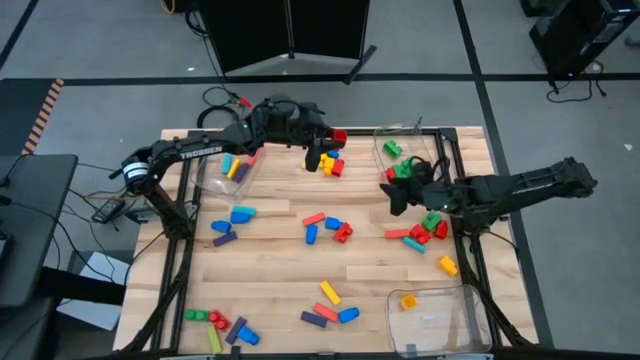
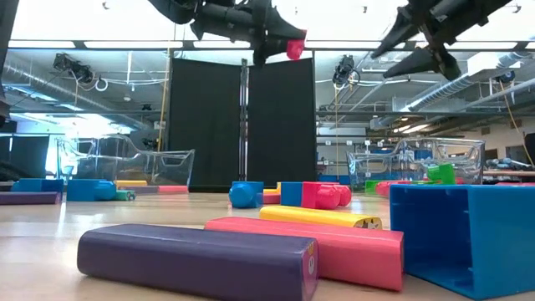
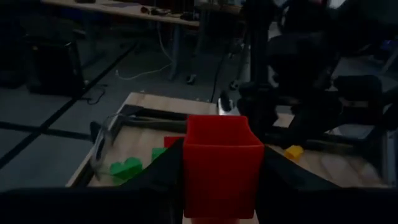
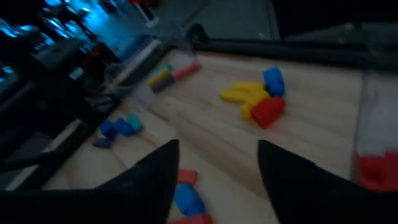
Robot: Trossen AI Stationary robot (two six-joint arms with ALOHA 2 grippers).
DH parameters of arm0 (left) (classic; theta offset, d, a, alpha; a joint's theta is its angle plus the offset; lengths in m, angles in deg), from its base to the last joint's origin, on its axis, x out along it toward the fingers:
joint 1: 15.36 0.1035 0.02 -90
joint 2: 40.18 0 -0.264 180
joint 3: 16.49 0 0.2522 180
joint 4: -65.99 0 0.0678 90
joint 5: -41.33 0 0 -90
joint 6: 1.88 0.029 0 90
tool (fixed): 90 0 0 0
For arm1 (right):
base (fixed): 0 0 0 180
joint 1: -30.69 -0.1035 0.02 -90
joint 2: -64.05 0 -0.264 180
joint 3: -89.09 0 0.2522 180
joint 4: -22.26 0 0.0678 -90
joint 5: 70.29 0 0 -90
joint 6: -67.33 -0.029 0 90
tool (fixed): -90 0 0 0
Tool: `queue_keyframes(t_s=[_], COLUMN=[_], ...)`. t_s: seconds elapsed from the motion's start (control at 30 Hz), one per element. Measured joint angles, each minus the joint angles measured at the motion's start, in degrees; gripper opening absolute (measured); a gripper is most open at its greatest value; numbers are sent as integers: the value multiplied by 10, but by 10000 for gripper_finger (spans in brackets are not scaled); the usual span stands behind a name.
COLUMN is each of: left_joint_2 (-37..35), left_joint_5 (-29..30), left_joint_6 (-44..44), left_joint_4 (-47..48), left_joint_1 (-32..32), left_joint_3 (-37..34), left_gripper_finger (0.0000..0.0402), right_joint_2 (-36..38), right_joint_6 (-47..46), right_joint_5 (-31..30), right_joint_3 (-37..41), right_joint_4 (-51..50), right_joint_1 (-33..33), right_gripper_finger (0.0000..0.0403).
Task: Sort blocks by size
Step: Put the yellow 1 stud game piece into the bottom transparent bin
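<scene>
Many small blocks lie scattered on the wooden table, among them a purple bar and a red bar near the low camera. My left gripper hangs high over the table's far middle, shut on a red block, which also shows as the red block in the low view. My right gripper is open and holds nothing. It hovers at the right gripper's spot, beside a clear bin with green blocks. My left gripper pinches the red block by two opposite side walls between its two fingers, the block's hollow end showing toward the wrist camera. The fingers reach out nearly level from the table's left. The block hangs clear, high above the table.
A clear bin at the far left holds several bars. Another clear bin at the near right holds an orange block. A pile of yellow, blue and red blocks lies under my left gripper. Black frame rails run along both table sides.
</scene>
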Motion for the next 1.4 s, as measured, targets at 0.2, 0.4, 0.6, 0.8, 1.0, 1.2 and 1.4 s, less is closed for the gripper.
queue_keyframes(t_s=[0.2,0.4,0.6,0.8,1.0,1.2,1.4], left_joint_2=[0,0,0,15,64,106,143], left_joint_5=[8,72,138,166,167,163,141], left_joint_6=[-18,-55,-66,-82,-102,-103,-104], left_joint_4=[-23,-63,-93,-120,-169,-130,-104], left_joint_1=[-33,-78,-123,-153,-176,-178,-179], left_joint_3=[0,0,0,0,19,91,131], left_gripper_finger=[138,138,138,138,138,138,138], right_joint_2=[0,0,0,-1,-27,-39,-39], right_joint_6=[87,122,231,356,390,406,409], right_joint_5=[9,38,97,176,235,235,235], right_joint_3=[0,0,0,0,-12,-22,-22], right_joint_4=[81,103,154,244,244,245,240], right_joint_1=[4,5,24,41,59,65,68], right_gripper_finger=[339,396,375,364,349,325,294])
